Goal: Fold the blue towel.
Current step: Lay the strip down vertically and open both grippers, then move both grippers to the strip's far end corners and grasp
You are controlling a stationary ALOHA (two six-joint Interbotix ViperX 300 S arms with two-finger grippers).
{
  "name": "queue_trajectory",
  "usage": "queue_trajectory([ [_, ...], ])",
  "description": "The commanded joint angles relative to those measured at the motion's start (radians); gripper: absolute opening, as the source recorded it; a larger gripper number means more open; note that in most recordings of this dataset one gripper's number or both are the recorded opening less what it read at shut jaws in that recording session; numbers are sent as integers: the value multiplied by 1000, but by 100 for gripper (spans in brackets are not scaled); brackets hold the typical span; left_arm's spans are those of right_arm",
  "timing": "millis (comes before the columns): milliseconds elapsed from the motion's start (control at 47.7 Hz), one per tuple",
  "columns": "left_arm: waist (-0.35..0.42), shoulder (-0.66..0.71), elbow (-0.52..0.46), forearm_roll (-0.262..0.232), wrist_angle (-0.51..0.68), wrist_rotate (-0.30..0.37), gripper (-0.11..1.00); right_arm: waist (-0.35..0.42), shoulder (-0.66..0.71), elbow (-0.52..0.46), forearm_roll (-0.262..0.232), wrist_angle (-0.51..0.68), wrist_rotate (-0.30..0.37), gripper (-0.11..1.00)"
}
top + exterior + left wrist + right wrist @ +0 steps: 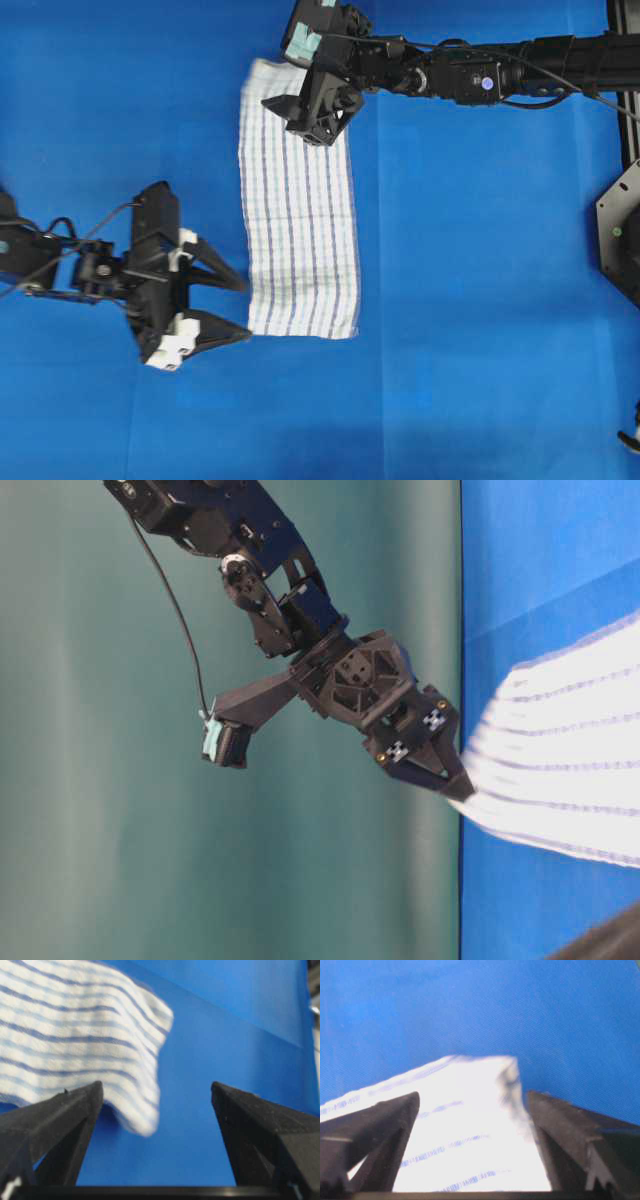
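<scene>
White cloth with thin dark and pale blue stripes, the blue towel (298, 215) lies flat as a long narrow strip in the middle of your worktop (480, 300), which is covered by a plain blue sheet. Your left gripper (232, 307) sits just beside the towel's near left corner, its fingers (60, 1120) spread wide and holding nothing; in the left wrist view the cloth's edge shows just past one fingertip. Your right gripper (312, 118) hangs over the far end of the towel, fingers (375, 1125) also spread, with the cloth below and between them but not pinched. Whether those tips touch the fabric you cannot tell
</scene>
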State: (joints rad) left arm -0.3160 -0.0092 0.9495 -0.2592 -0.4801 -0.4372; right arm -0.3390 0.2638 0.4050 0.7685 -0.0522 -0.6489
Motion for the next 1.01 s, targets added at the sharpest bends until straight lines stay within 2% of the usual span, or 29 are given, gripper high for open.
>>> queue_trajectory([
  [0,-20,-95,3,0,61,-2,83,-3,-64,8,-14,-8,0,96],
  [147,-17,-178,28,0,117,14,83,-3,-149,57,-23,-8,-3,91],
  [293,44,-216,51,2,117,66,83,-3,-249,132,-37,-9,-3,92],
  [649,259,-221,14,2,123,344,83,-2,-454,353,-37,-89,-2,92],
  [796,319,-212,-11,2,123,422,83,-3,-508,413,-37,-112,-2,92],
  [985,387,-199,-31,0,121,482,82,-3,-511,417,-37,-117,-3,92],
])
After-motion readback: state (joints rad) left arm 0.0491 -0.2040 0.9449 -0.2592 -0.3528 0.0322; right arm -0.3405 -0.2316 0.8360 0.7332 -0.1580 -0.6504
